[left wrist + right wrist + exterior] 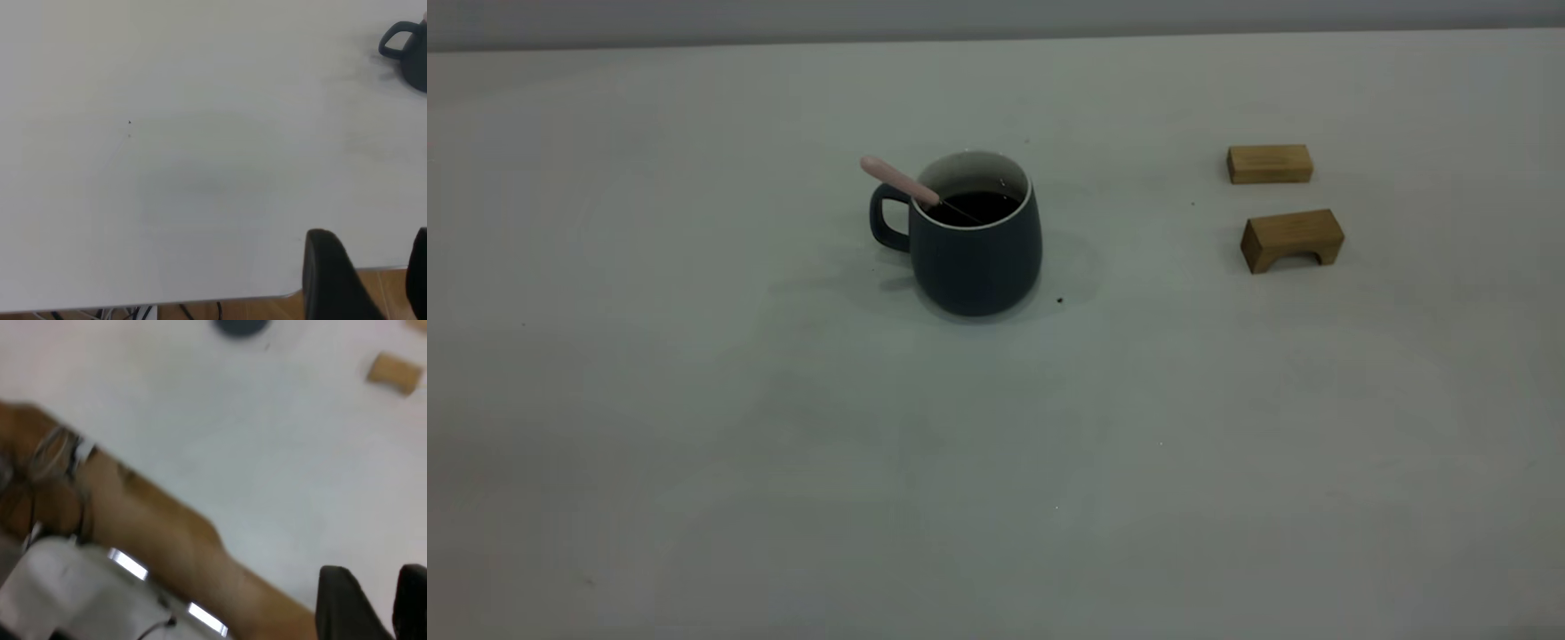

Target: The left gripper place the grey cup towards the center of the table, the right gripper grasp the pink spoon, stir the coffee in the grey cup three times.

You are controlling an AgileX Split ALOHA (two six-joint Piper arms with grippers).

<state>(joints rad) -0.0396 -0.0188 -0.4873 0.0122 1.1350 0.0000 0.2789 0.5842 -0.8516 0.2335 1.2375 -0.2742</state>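
The grey cup stands upright near the middle of the table, its loop handle pointing left in the exterior view. Dark coffee fills it. The pink spoon rests in the cup with its pale handle leaning out over the rim above the cup's handle. Neither arm shows in the exterior view. My left gripper is open and empty over the table's edge, far from the cup. My right gripper is open and empty, also near a table edge, with the cup far off.
Two wooden blocks lie to the right of the cup: a flat one farther back and an arch-shaped one nearer. Both blocks show in the right wrist view, one only partly. Cables and brown floor lie beyond the table edge.
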